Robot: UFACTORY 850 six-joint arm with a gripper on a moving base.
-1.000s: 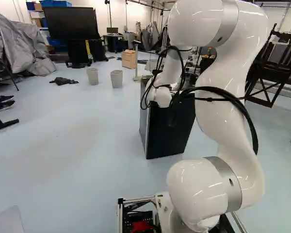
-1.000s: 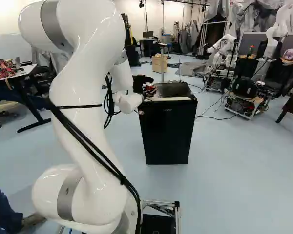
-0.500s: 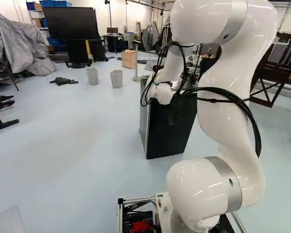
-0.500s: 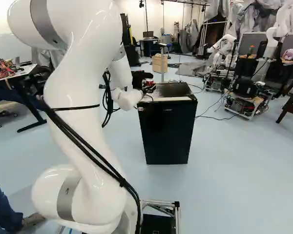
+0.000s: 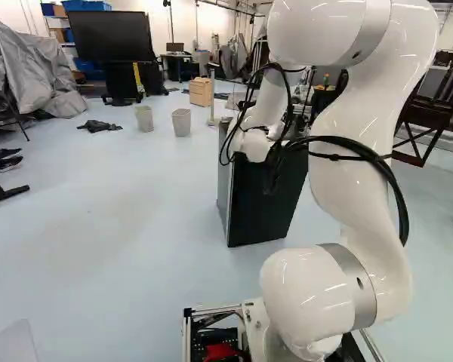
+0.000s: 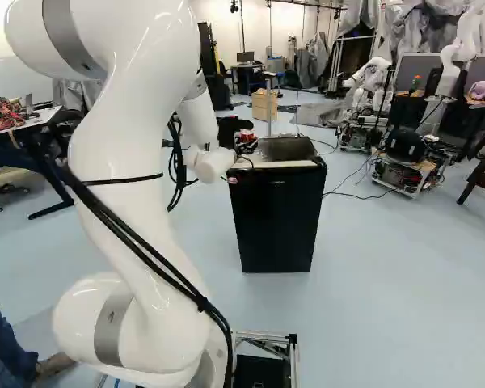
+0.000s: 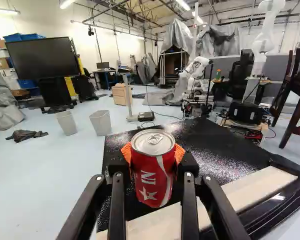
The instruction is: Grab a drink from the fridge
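Black box-shaped fridge [image 6: 277, 218]: smooth front, pebbled glossy top. At fridge top: red cylindrical can [image 7: 152, 172], glossy metal. Beyond fridge: boxy light-brown cabinet [image 7: 121, 95], matt wood.

Base views behind arm [image 6: 137, 186], facing ahead, sharing fridge [image 6: 276, 218]; wrist view near can [image 7: 152, 172]

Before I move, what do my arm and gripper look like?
The arm is glossy white and rounded, with grey bands and black cables tied along it. The gripper is black, with two fingers and ribbed orange pads.
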